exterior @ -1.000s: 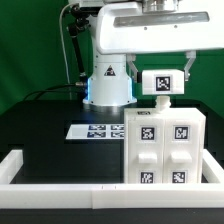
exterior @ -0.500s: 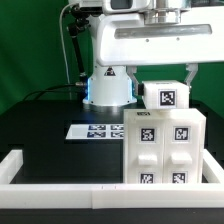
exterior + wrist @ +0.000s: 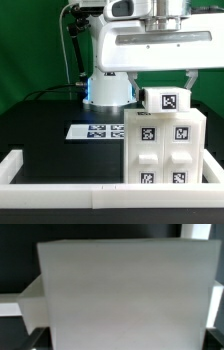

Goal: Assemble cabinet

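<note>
The white cabinet body (image 3: pixel 165 150) stands at the exterior view's right, with several tag markers on its front. My gripper (image 3: pixel 165 88) is right above it, shut on a small white tagged block (image 3: pixel 165 99). The block is slightly tilted and sits at the body's top edge; I cannot tell if they touch. In the wrist view the block (image 3: pixel 125 291) fills almost the whole picture. Dark fingers (image 3: pixel 35 336) show at both of its sides, and the body under it is mostly hidden.
The marker board (image 3: pixel 95 130) lies flat on the black table, to the exterior view's left of the cabinet body. A low white rim (image 3: pixel 60 176) runs along the table's front and sides. The robot base (image 3: pixel 108 85) stands behind the board.
My gripper has come down with the white block, from well above the cabinet body to its top edge. The block has also turned a little.
</note>
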Robot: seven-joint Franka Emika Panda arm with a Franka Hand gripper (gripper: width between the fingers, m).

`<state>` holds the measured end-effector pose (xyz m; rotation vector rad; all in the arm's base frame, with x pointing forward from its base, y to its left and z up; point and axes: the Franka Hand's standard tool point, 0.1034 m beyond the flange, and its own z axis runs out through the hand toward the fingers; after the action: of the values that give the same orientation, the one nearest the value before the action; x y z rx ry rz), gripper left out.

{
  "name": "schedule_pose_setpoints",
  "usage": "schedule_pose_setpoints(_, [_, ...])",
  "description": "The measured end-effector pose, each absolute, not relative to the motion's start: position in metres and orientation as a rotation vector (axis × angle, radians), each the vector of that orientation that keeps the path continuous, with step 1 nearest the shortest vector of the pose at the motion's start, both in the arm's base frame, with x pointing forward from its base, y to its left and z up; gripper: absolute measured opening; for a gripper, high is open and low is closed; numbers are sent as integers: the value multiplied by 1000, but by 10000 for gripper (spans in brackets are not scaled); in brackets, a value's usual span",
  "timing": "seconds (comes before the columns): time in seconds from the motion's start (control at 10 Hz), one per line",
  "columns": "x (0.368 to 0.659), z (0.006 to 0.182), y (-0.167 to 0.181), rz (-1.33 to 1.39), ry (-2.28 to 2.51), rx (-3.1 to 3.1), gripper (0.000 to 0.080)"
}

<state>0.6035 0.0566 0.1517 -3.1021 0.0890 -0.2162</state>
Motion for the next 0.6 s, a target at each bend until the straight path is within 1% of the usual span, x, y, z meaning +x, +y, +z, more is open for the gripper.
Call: schedule_pose_setpoints(0.6, [604, 152, 57, -218, 88, -3102, 564])
